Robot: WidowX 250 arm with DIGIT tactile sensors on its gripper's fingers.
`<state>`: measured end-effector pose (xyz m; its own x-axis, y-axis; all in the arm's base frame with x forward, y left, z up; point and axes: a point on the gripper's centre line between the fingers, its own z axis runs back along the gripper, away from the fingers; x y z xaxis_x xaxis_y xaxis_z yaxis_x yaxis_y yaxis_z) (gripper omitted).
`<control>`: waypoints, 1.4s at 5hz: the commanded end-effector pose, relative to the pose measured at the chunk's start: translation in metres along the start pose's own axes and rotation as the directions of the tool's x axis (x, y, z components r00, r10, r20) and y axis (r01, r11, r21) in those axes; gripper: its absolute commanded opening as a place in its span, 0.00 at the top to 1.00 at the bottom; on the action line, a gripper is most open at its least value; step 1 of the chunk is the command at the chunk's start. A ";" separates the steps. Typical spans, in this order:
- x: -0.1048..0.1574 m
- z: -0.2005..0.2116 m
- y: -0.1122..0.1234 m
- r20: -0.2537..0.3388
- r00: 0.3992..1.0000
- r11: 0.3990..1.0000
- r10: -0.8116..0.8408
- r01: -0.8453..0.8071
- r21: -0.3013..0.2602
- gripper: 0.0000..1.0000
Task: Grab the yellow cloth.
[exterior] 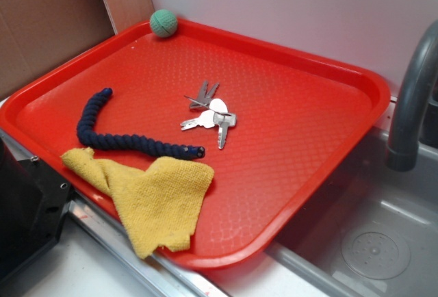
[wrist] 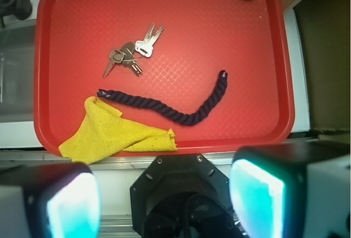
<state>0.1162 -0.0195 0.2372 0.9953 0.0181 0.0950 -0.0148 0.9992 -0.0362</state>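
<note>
The yellow cloth (exterior: 157, 198) lies crumpled at the near corner of the red tray (exterior: 294, 105), one end hanging over the rim. In the wrist view the yellow cloth (wrist: 112, 134) is at the tray's (wrist: 219, 29) lower left. My gripper (wrist: 164, 205) shows only in the wrist view, high above the near edge. Its two teal pads (wrist: 71, 208) stand wide apart with nothing between them, short of the cloth and apart from it. Below the gap is the black robot base (wrist: 181, 188).
A navy braided rope (exterior: 116, 139) curves just behind the cloth, nearly touching it. A bunch of keys (exterior: 209, 115) lies mid-tray and a green ball (exterior: 163, 22) sits in the far corner. A grey sink (exterior: 369, 235) with a faucet (exterior: 410, 105) is to the right.
</note>
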 end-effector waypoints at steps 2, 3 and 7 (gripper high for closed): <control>0.006 -0.030 -0.025 -0.011 0.995 0.995 -0.102 0.102 -0.024 0.00; 0.006 -0.054 -0.035 -0.034 0.991 0.991 -0.129 0.128 -0.031 0.00; 0.030 -0.203 -0.079 -0.110 0.885 0.891 -0.453 0.454 -0.019 0.00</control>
<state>0.1657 -0.1016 0.0367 0.9026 -0.4288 -0.0376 0.4288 0.9034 -0.0068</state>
